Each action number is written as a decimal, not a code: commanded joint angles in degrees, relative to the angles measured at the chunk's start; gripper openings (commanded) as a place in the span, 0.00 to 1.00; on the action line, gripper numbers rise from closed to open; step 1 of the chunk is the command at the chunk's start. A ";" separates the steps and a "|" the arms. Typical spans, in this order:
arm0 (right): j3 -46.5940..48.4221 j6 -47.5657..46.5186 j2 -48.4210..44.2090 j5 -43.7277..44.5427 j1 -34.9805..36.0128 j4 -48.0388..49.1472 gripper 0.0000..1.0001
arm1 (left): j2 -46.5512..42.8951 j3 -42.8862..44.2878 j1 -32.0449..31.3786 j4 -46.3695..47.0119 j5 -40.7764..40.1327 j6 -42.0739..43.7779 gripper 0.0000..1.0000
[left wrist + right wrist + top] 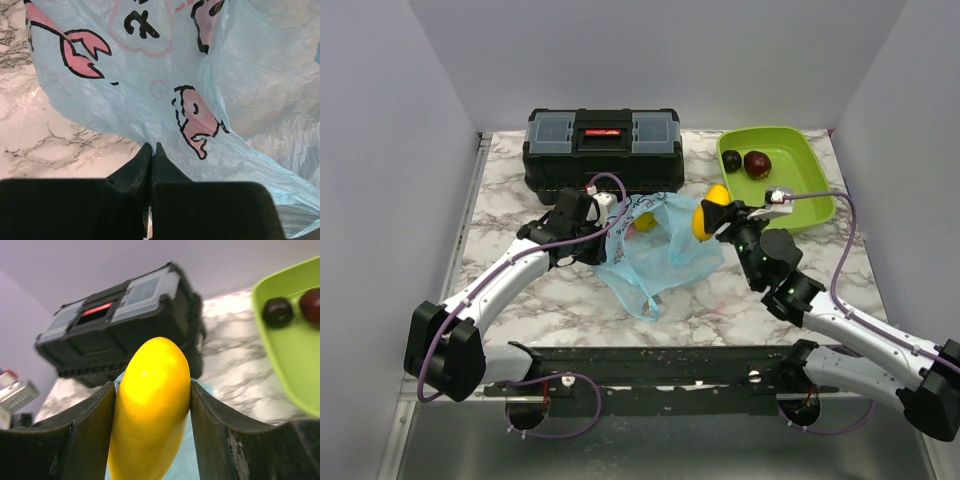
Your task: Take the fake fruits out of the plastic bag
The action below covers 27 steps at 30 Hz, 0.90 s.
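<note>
Peeking from the plastic bag [665, 262], one yellow-orange fruit [644, 221] lies mostly hidden

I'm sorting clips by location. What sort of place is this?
Probably a robot test booth: plain grey walls box in a marble-patterned table, a left arm and right arm are bolted at its near edge, and a toolbox sits at the back.

black toolbox [604, 150], far centre | lime-green tray [802, 190], far right | marbled table [720, 300] beneath both
</note>
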 commanded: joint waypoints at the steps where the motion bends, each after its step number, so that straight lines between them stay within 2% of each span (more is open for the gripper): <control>1: 1.30 -11.63 -0.66 14.05 -0.15 0.61 0.01 | 0.01 0.85 0.18 0.29 1.35 0.09 0.00; 4: 4.93 -17.67 2.39 16.98 -2.95 0.49 0.01 | -0.08 0.85 0.19 0.29 1.39 0.10 0.00; 7: 10.03 -19.88 7.53 18.72 -8.23 -1.85 0.01 | -0.18 0.85 0.18 0.23 0.94 0.26 0.00; 13: 22.45 -15.10 21.91 14.04 -24.06 -13.99 0.01 | -0.29 0.80 0.18 0.12 0.65 0.35 0.00; 23: 42.32 -16.88 46.70 12.92 -37.10 -23.53 0.01 | -0.54 0.85 0.18 0.12 0.91 0.35 0.00; 27: 48.38 -13.30 55.39 8.34 -42.27 -26.15 0.01 | -0.46 0.85 0.18 0.12 1.00 0.35 0.00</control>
